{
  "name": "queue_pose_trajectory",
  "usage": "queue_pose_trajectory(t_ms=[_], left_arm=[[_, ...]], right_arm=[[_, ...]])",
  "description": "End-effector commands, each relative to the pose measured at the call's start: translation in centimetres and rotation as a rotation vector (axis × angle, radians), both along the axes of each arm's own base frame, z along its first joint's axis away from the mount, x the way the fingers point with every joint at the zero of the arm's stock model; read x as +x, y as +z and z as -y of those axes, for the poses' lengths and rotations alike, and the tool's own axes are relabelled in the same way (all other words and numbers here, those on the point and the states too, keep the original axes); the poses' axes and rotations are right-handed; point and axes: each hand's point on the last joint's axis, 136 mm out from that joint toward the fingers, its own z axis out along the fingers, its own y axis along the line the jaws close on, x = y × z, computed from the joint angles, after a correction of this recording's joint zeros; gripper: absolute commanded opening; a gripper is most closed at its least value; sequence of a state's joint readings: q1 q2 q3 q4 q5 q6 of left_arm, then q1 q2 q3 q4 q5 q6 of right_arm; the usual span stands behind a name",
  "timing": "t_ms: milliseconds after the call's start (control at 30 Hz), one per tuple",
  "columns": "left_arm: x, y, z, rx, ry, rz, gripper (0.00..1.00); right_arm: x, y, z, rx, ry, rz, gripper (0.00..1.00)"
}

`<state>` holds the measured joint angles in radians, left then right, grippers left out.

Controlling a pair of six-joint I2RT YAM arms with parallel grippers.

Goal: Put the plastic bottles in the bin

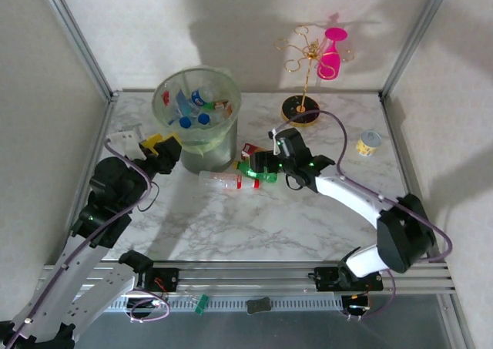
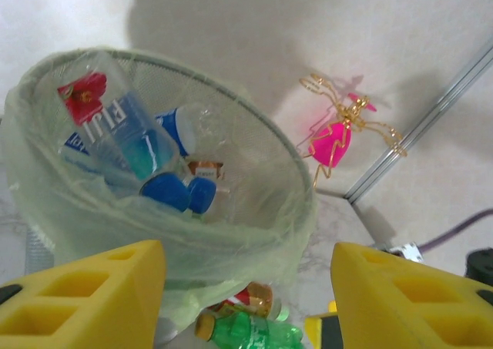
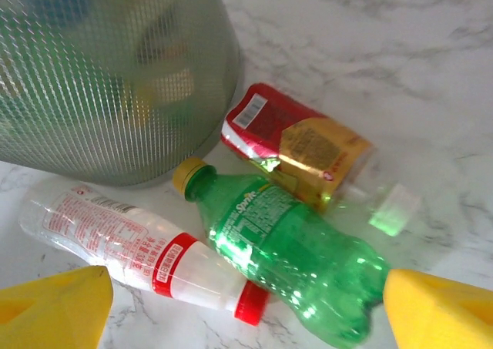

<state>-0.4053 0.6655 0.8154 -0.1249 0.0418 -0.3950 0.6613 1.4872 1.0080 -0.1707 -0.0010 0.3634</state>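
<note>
My right gripper hung wide open and empty astride the green bottle on the tabletop beside the bin, left gripper open and empty near its rim; an off-centre close could roll the bottle away.

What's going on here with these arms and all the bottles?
Two robot arms are putting plastic bottles into the bin. Several, a Fiji bottle among them, lie inside. The right gripper hangs open over a green Sprite bottle on the table beside a clear red-capped bottle and a red-and-gold labelled bottle. The left gripper, open and empty, hovers by the bin's rim.
</note>
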Motion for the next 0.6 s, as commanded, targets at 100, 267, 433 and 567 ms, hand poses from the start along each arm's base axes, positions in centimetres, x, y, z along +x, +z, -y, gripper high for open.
queue_pose_trajectory(t_ms=[100, 267, 433, 567], left_arm=[[-0.1, -0.9, 0.3, 0.023, -0.015, 0.013, 0.59], [-0.2, -2.2, 0.1, 0.034, 0.008, -0.002, 0.59], [-0.2, -2.7, 0.2, 0.042, 0.009, -0.004, 0.6], [-0.1, -3.1, 0.6, 0.052, 0.002, -0.01, 0.61]], right_arm=[[-0.9, -1.1, -4.8, 0.006, 0.144, -0.006, 0.9], [-0.9, -3.6, -6.9, -0.034, 0.19, -0.054, 0.9], [-0.8, -4.5, -8.9, -0.034, 0.219, -0.074, 0.89], [-0.6, -5.4, -9.7, -0.037, 0.231, -0.093, 0.89]])
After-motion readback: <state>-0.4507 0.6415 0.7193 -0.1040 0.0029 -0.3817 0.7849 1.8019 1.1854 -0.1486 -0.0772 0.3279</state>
